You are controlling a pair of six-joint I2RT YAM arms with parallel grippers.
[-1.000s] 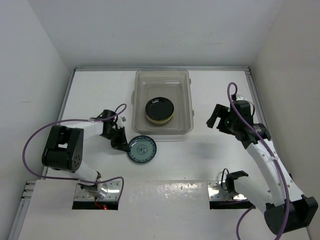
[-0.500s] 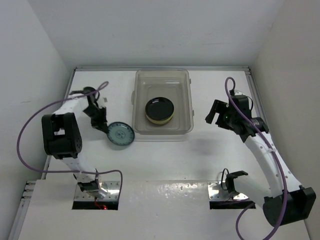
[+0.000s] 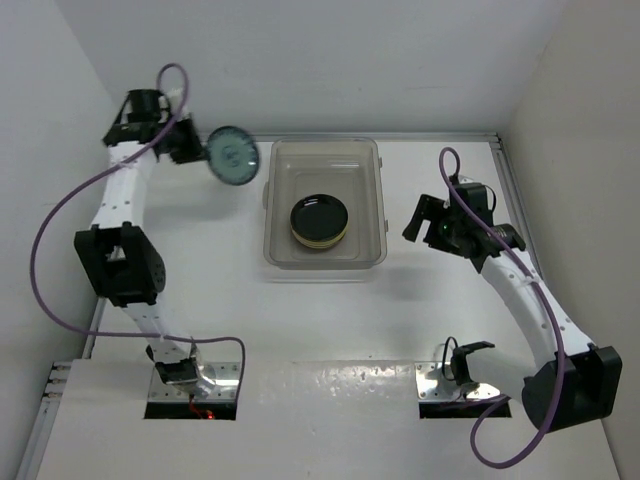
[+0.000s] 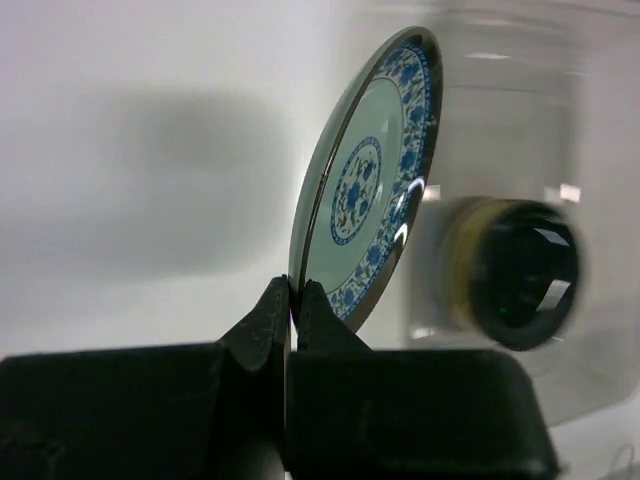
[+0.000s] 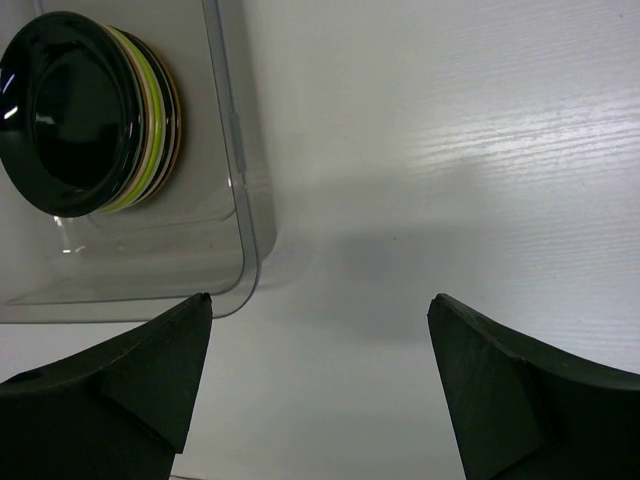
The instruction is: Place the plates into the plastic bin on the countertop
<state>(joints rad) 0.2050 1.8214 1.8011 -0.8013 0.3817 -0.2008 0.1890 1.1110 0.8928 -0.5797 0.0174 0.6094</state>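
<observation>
**A:** One plate off the countertop (image 3: pixel 330 320)?

**B:** Yes. By the far-left corner, the left gripper (image 3: pixel 200 150) is clamped on the rim of the blue-green plate (image 3: pixel 232 155). The plate is held tilted in the air, just left of the plastic bin (image 3: pixel 269 205).

**A:** And the bin?

**B:** It sits at the middle of the far edge and holds a stack of plates (image 3: pixel 320 218), with a glossy black one on top.

**A:** And the right side?

**B:** The right gripper (image 3: pixel 420 222) hovers between the bin and the right edge, jaws spread wide, gripping nothing.

The blue-patterned round plate (image 4: pixel 365 190) has its lower rim hidden in the left gripper (image 4: pixel 292 290). Under the glossy black round plate (image 5: pixel 65 110), stacked plates (image 5: pixel 160 110) show only rims. The left wrist view blurs them.
</observation>
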